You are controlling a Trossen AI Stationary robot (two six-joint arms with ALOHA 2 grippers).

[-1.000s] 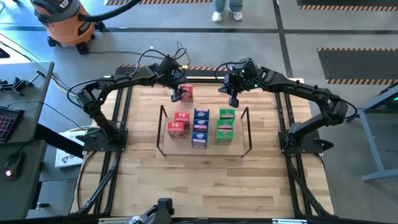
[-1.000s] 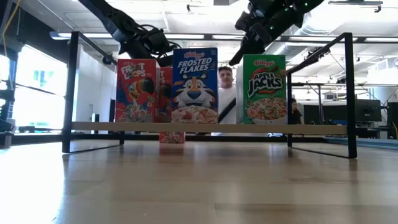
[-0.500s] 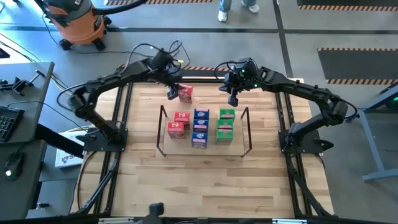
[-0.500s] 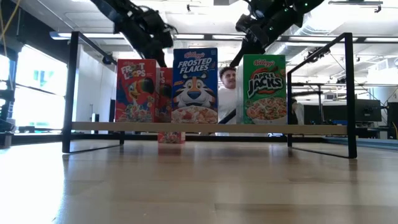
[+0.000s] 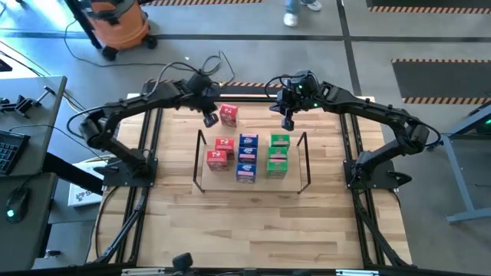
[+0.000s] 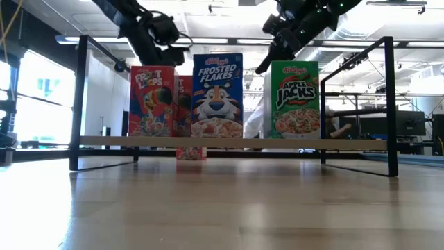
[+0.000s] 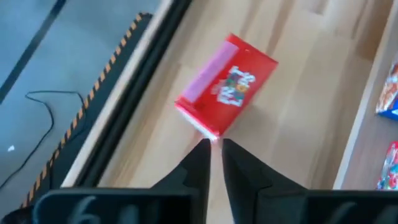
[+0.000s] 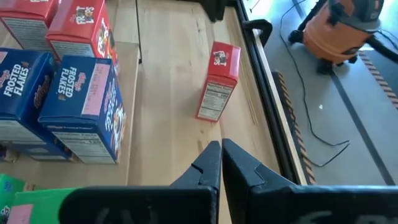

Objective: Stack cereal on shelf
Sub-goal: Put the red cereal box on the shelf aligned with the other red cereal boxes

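Observation:
A loose red cereal box stands upright on the table behind the shelf; it also shows in the left wrist view and the right wrist view. On the shelf board stand rows of red, blue and green cereal boxes. My left gripper hovers just left of the loose box, shut and holding nothing. My right gripper hangs shut above the shelf's far right end.
A black rail frame borders the wooden tabletop. Bare wood lies between the shelf and the near edge. An orange shop vacuum and a person's feet are on the floor beyond the far edge.
My left gripper has drawn back from the loose red box, rising and going toward the table's left edge while rolling at the wrist. The box stays standing where it was. The vacuum beyond the table has rolled to the right.

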